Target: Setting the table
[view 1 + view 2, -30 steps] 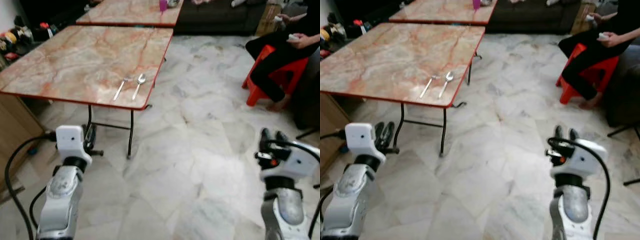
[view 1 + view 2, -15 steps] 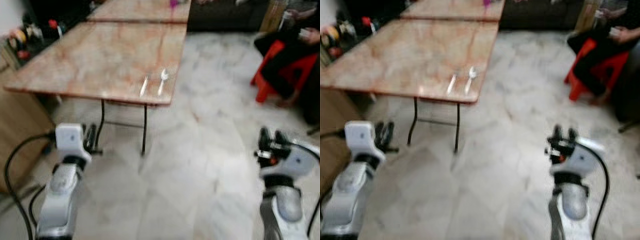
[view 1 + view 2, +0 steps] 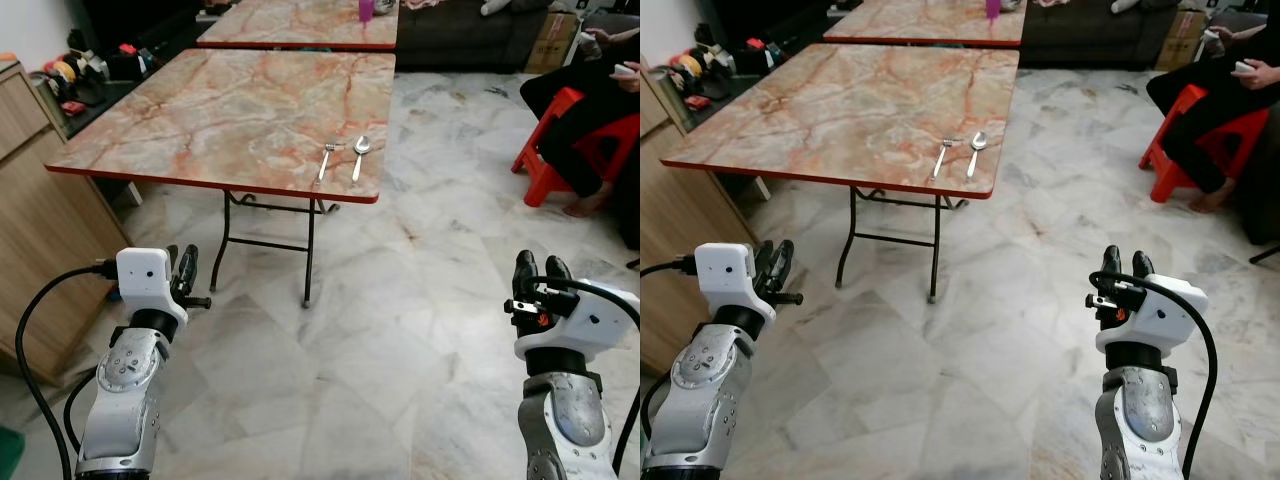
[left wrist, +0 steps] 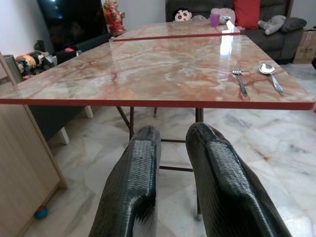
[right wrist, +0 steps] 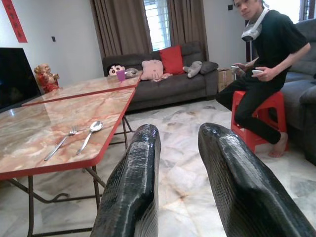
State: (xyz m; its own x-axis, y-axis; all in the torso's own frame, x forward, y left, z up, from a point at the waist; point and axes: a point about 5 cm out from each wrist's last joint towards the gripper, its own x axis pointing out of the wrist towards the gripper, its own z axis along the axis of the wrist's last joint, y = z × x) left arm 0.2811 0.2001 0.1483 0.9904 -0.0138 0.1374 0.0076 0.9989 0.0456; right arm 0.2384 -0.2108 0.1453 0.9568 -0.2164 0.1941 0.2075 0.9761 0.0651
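My view has swung left; the fork (image 3: 325, 160) and spoon (image 3: 359, 155) lie side by side on the marble table (image 3: 200, 110), well ahead of my left gripper (image 3: 184, 272) and right gripper (image 3: 535, 272), both slightly parted and empty.

This is a home living room: a sofa (image 5: 163, 86) with cushions, curtains (image 5: 121, 27), and a TV (image 5: 11, 74).

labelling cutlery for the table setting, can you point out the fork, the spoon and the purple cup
fork (image 3: 325, 160), left eye view, middle of its handle
spoon (image 3: 359, 157), left eye view, on the handle below the bowl
purple cup (image 3: 366, 9), left eye view, side wall of the cup on the far table
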